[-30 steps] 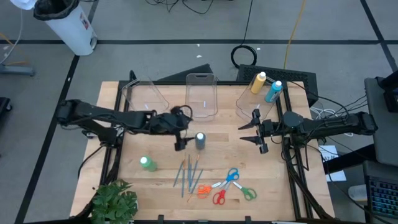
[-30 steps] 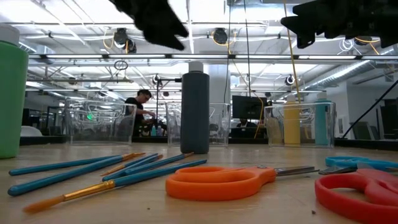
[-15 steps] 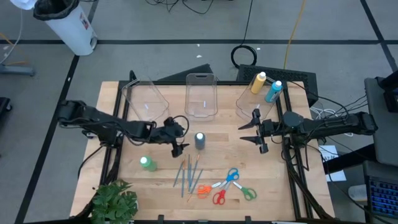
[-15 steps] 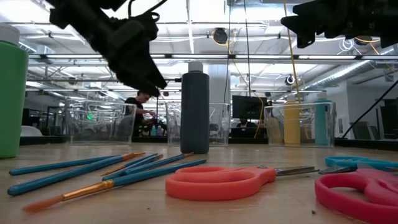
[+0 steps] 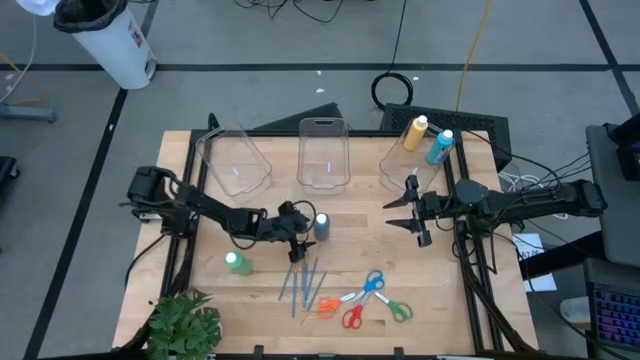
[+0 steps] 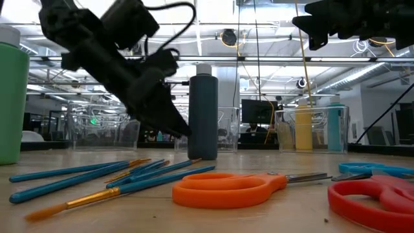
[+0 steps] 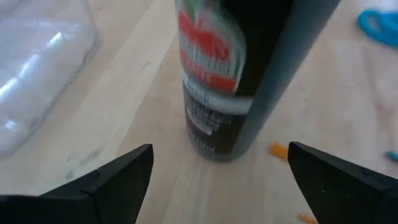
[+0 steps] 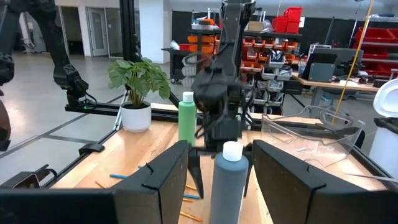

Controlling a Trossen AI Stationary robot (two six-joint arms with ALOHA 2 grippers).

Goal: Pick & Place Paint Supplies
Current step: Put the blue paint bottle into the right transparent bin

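Note:
The grey-blue bottle (image 5: 322, 226) (image 6: 203, 113) (image 7: 249, 74) stands upright on its base at mid-table. My left gripper (image 5: 297, 241) (image 6: 180, 128) (image 7: 221, 154) is open and low just left of it, one finger on each side of its lower half, clear of it. The green bottle (image 5: 237, 263) stands near the left edge. Several brushes (image 5: 303, 280) and scissors (image 5: 365, 298) lie flat near the front edge. The yellow bottle (image 5: 414, 132) and blue bottle (image 5: 440, 147) sit in the right bin. My right gripper (image 5: 406, 212) (image 8: 221, 163) hovers open at the right.
Three clear bins (image 5: 232, 160) (image 5: 323, 152) (image 5: 402, 166) line the table's far edge. A leafy plant (image 5: 183, 325) stands at the near left corner. Bare wood shows between the grey-blue bottle and my right gripper.
My left gripper has come down from well above the table to the height of the grey-blue bottle's lower half, moving toward the near edge and right up to the bottle. It has stayed open. Nothing on the table has moved.

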